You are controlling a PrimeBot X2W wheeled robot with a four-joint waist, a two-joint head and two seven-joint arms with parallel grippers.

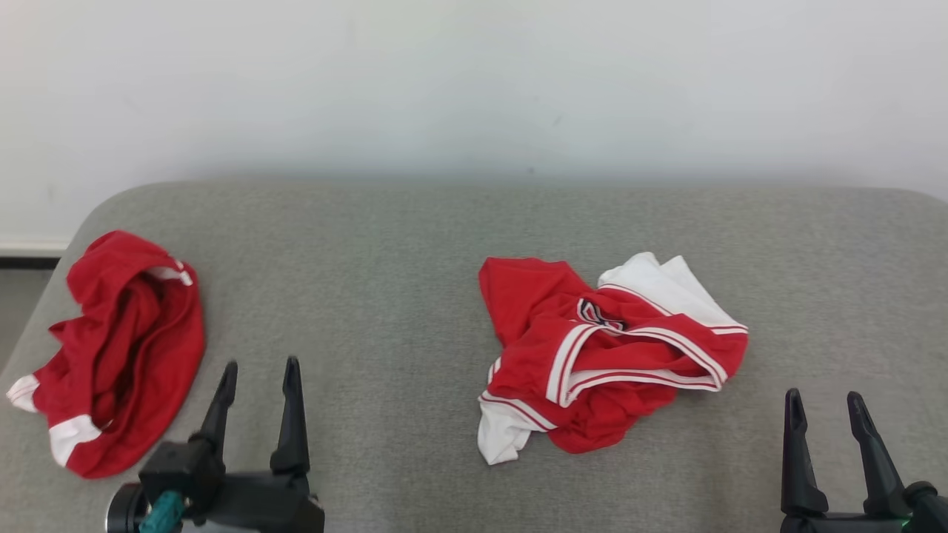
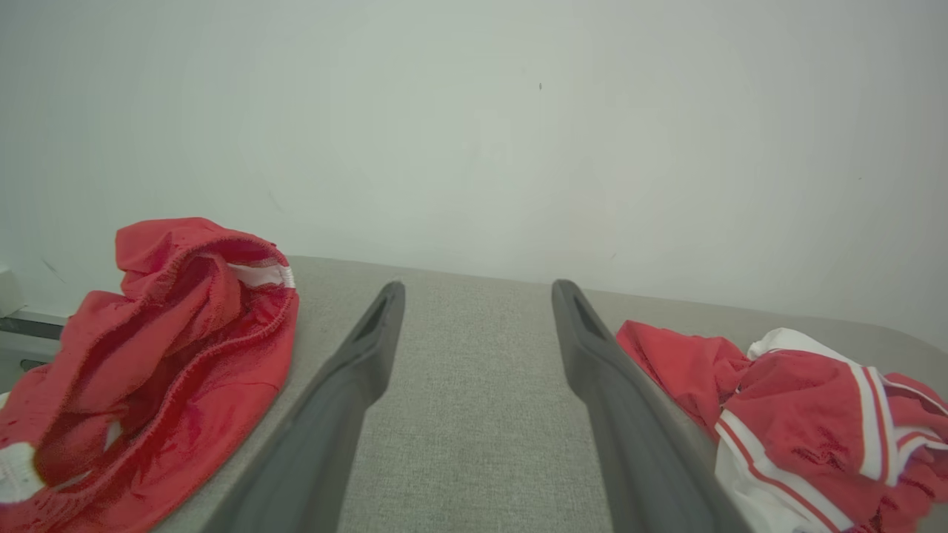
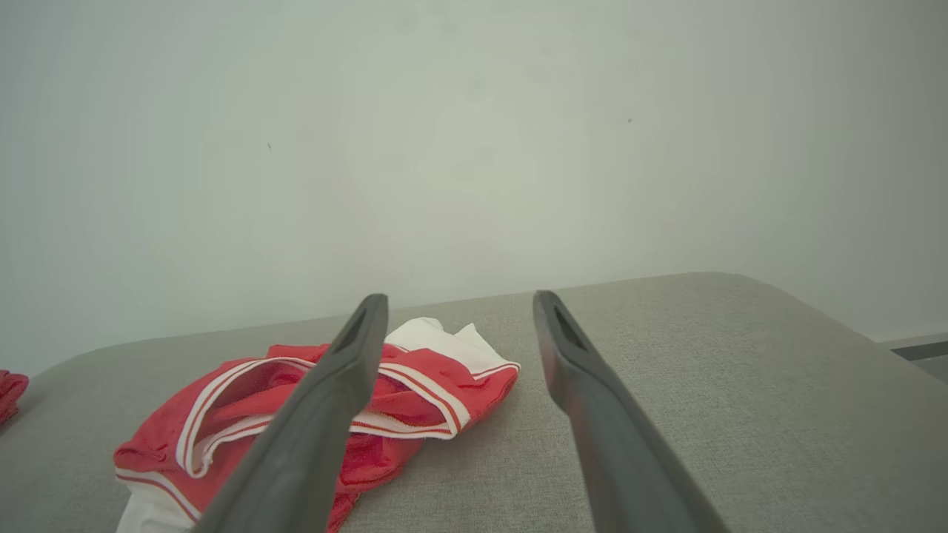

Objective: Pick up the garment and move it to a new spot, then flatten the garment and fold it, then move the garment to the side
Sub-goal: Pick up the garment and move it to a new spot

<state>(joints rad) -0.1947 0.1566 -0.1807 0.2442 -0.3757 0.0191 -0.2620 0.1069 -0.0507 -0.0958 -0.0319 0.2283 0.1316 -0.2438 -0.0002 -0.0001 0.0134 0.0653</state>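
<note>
Grey cloth covers the long soft table top (image 1: pixel 415 237) in front of me, and a plain pale wall (image 1: pixel 474 74) stands behind it. My left pincer (image 1: pixel 261 364) and my right pincer (image 1: pixel 823 396) both hang low near my edge of the top. Each has its two dark fingers spread wide apart, and neither has hold of anything. The crumpled red shirt with white bands and stripes (image 1: pixel 592 363) lies in a heap a little right of the middle, between my two pincers and farther out than both. I think this is the one I am to lift, though a second heap, the plain red shorts with white patches (image 1: pixel 126 355), lies at the left end, near my left pincer. The shirt looks thin, light and very floppy. It will not break, but it will sag and bunch up when lifted, and smooth cloth like this may slip out of a weak pinch. I think the best places to grab are the thick striped edges, or the white corner that sticks out on the near side, because a finger can get under those. My head view shows the whole shirt from above and how far it is from each pincer. My right wrist view looks from low down and shows a striped edge standing up in an open loop, which looks flat from above. My left wrist view shows the gathered, stretchy edge of the shorts up close.
</note>
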